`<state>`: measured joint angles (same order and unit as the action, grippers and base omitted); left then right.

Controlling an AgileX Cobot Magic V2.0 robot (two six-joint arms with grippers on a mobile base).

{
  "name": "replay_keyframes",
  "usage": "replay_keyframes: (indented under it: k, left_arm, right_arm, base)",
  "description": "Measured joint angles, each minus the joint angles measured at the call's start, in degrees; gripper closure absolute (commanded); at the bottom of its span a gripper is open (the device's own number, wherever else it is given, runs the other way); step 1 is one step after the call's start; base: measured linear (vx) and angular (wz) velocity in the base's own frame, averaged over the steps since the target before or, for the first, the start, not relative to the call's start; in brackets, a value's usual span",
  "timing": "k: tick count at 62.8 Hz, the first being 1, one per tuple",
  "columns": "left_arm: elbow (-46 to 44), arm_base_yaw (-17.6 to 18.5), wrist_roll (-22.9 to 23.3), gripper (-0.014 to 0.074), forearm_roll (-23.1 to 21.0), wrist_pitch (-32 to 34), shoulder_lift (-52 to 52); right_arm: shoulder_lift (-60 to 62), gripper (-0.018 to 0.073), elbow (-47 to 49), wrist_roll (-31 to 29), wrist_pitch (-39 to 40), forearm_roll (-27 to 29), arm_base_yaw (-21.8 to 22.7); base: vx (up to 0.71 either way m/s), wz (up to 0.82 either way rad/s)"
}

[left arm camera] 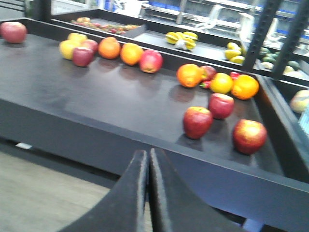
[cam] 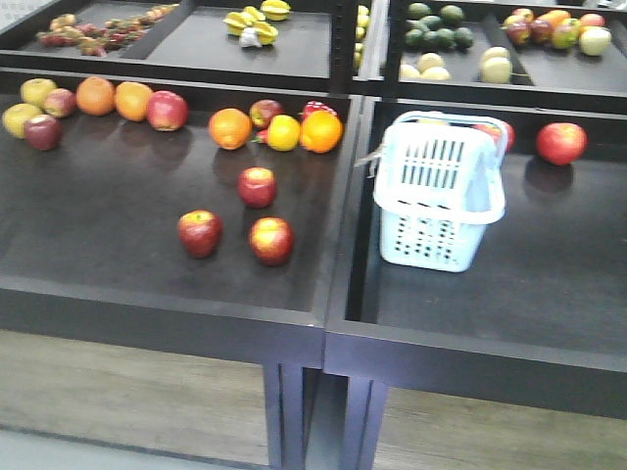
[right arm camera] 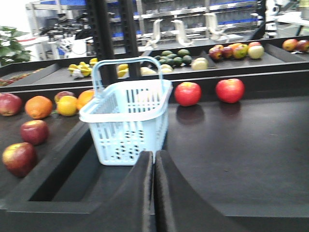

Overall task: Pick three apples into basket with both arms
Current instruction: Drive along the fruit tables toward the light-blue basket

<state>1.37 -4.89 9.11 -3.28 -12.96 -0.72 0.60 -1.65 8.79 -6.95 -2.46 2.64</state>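
Three dark red apples lie in the left tray: one (cam: 200, 233), a second (cam: 271, 240), a third (cam: 258, 186) behind them. The left wrist view shows the same three (left arm camera: 197, 122) (left arm camera: 249, 136) (left arm camera: 221, 105). The pale blue basket (cam: 439, 191) stands in the right tray's left part, also in the right wrist view (right arm camera: 126, 118). Two more apples (right arm camera: 188, 93) (right arm camera: 230, 90) lie behind and to the right of it. My left gripper (left arm camera: 147, 153) is shut and empty, short of the tray's front edge. My right gripper (right arm camera: 154, 154) is shut and empty, well short of the basket.
Oranges (cam: 230, 128) (cam: 321, 130), a yellow fruit (cam: 283, 132) and mixed fruit (cam: 95, 96) line the back of the left tray. A raised black divider (cam: 343, 225) separates the two trays. Further trays behind hold avocados (cam: 438, 27) and other produce.
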Motion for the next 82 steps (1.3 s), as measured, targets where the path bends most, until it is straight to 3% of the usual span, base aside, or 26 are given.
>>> replay_keyframes:
  k: [82]
  left_arm:
    - [0.0, 0.0, 0.0, 0.0603, 0.0, 0.0, 0.0]
  right_arm:
    - [0.0, 0.0564, 0.0, 0.0, 0.0, 0.0, 0.0]
  base:
    - [0.03, -0.2]
